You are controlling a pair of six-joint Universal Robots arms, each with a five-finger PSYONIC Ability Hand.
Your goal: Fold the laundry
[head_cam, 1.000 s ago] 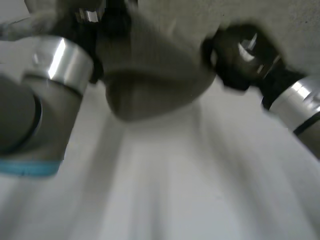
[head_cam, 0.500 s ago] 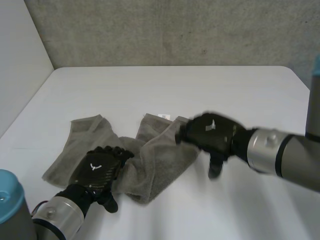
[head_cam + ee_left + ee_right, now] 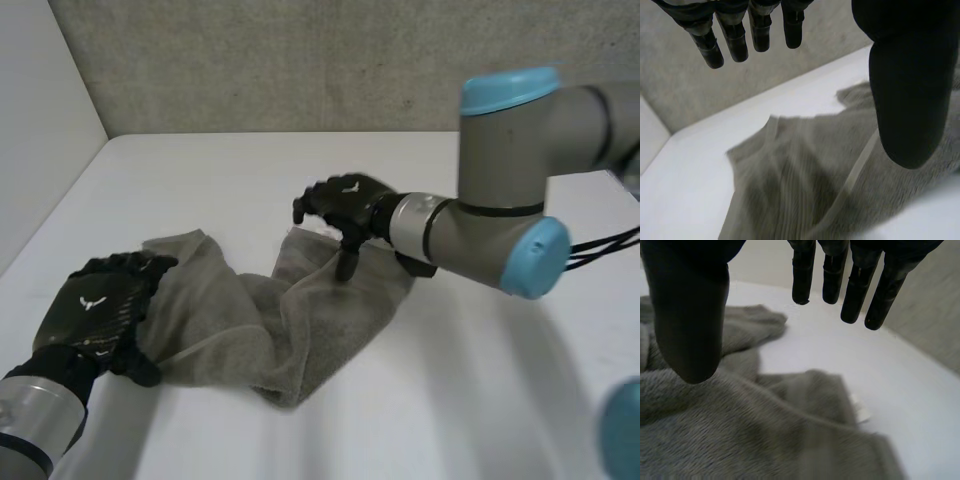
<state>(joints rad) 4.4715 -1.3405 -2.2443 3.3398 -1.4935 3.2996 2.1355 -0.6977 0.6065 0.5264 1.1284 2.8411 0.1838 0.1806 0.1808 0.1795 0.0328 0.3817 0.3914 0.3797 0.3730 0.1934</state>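
A grey towel (image 3: 300, 320) lies crumpled on the white table (image 3: 480, 400), bunched into a ridge through its middle. My left hand (image 3: 95, 310) hovers over the towel's near left edge, open, with its fingers (image 3: 725, 45) straight and its thumb above the towel (image 3: 805, 170). My right hand (image 3: 345, 205) hangs over the far right corner by a small white label (image 3: 328, 232). It is open too, its thumb (image 3: 690, 315) pointing down at the towel (image 3: 740, 430) and nothing held between thumb and fingers.
A grey wall (image 3: 300, 60) closes the table's far edge and a white panel (image 3: 40, 130) stands along its left side. My right arm's big grey elbow (image 3: 505, 225) reaches across above the table's right half.
The left hand has slid left from the towel's middle to its left edge. The right hand has moved from the towel's right side to its far corner, with the arm swung across.
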